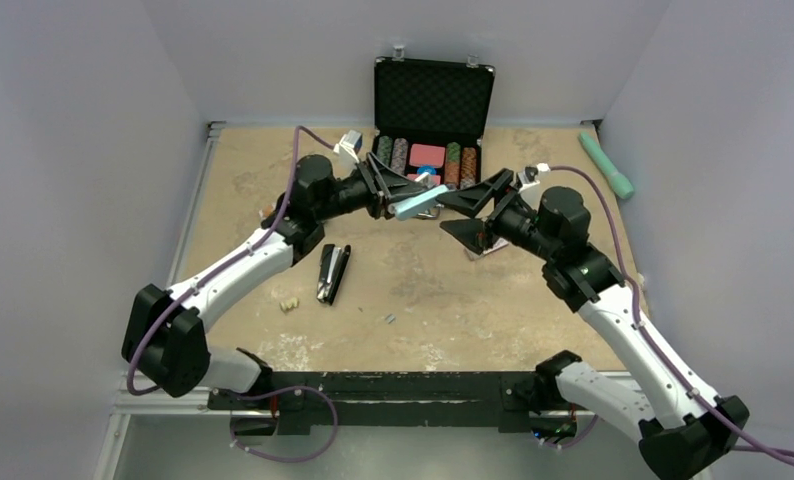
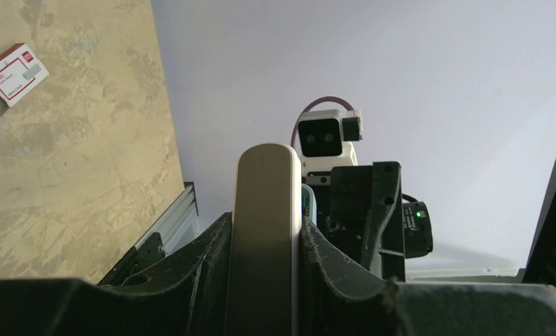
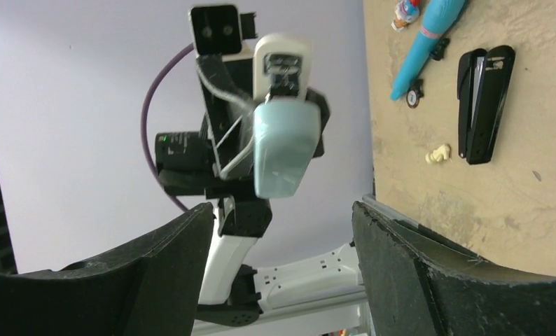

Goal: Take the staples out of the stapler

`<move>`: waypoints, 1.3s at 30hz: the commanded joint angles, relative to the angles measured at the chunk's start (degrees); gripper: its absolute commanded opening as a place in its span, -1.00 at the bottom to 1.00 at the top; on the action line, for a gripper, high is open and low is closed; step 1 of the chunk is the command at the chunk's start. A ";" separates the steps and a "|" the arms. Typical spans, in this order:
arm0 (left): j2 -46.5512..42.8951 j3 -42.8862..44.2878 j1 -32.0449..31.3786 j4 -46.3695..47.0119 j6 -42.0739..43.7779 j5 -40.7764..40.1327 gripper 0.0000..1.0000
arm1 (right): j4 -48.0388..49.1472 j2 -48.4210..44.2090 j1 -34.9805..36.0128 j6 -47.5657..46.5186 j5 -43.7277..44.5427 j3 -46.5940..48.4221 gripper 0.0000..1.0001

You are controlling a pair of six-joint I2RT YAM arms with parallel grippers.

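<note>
My left gripper [image 1: 401, 201] is raised above the table's back half, shut on a pale blue and white stapler [image 1: 419, 204]. In the left wrist view the stapler's pale body [image 2: 264, 231] stands pinched between both fingers. My right gripper [image 1: 446, 213] faces it from the right, open and empty, a short gap from the stapler's free end. The right wrist view shows that blue end [image 3: 283, 143] just beyond the spread fingers [image 3: 401, 245], untouched. A tiny grey strip, the staples [image 1: 387, 319], lies on the table in front.
A black stapler [image 1: 332, 272] lies left of centre, with a cream lump [image 1: 289, 303] near it. An open black case [image 1: 434, 100] of chips stands at the back. A teal tool [image 1: 606, 165] lies at the far right. A red and white box [image 2: 12, 73] rests on the table.
</note>
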 commanded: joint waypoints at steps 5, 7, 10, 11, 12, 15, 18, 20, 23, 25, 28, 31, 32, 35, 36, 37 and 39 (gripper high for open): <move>-4.32 -0.19 -0.51 3.79 0.44 0.74 -1.00 | 10.17 5.61 -0.19 -1.25 2.77 1.65 0.42; -4.55 -0.45 -0.51 3.93 0.49 1.01 -1.00 | 10.28 6.86 -0.12 -1.70 2.95 2.56 0.37; -4.55 -0.74 -0.60 4.34 0.25 1.80 -1.00 | 10.26 8.49 -0.16 -2.36 2.76 3.75 0.27; -4.63 -0.85 -0.64 4.45 0.20 1.98 -1.00 | 11.38 8.78 -0.16 -2.41 2.71 3.84 0.23; -4.71 -0.96 -0.60 4.24 0.19 2.14 -1.00 | 11.95 8.99 -0.16 -2.46 2.69 3.77 0.19; -5.02 -1.42 -0.62 3.37 0.34 2.18 -1.00 | 12.88 9.20 -0.15 -2.43 2.51 3.29 0.04; -5.25 -1.74 -0.60 3.00 0.41 2.00 -1.00 | 13.33 9.23 -0.16 -2.91 2.26 2.83 -0.20; -5.37 -1.49 -0.68 2.11 1.03 1.85 -1.00 | 13.54 9.14 -0.15 -3.01 1.96 2.53 -0.40; -5.74 0.10 -1.08 -2.80 3.59 0.82 -0.99 | 14.35 8.98 -0.07 -2.80 1.40 1.87 -0.73; -5.78 1.20 -1.37 -5.10 4.87 0.13 -0.60 | 14.75 8.81 -0.04 -2.89 1.06 1.43 -0.88; -6.02 2.95 -1.66 -7.88 6.54 -0.75 0.11 | 14.23 8.02 -0.07 -3.22 1.34 1.06 -1.00; -6.81 4.39 -1.64 -12.50 9.18 -1.58 0.28 | 13.32 7.04 -0.05 -3.95 1.67 1.10 -1.00; -7.18 4.67 -1.69 -13.63 9.80 -1.75 0.34 | 13.01 6.76 -0.07 -4.06 1.61 1.12 -1.00; -7.90 4.69 -1.70 -15.12 10.76 -1.88 0.44 | 12.47 6.25 -0.07 -4.36 1.93 1.32 -1.00; -8.15 4.53 -1.63 -15.17 10.85 -1.75 0.48 | 11.36 6.36 -0.06 -4.70 1.98 1.80 -1.00; -8.41 4.32 -1.66 -15.10 10.92 -1.58 0.52 | 10.72 6.53 -0.07 -5.10 1.91 2.17 -1.00; -9.23 3.82 -1.61 -14.58 10.91 -1.45 0.61 | 8.27 6.64 -0.05 -5.60 1.98 2.33 -1.00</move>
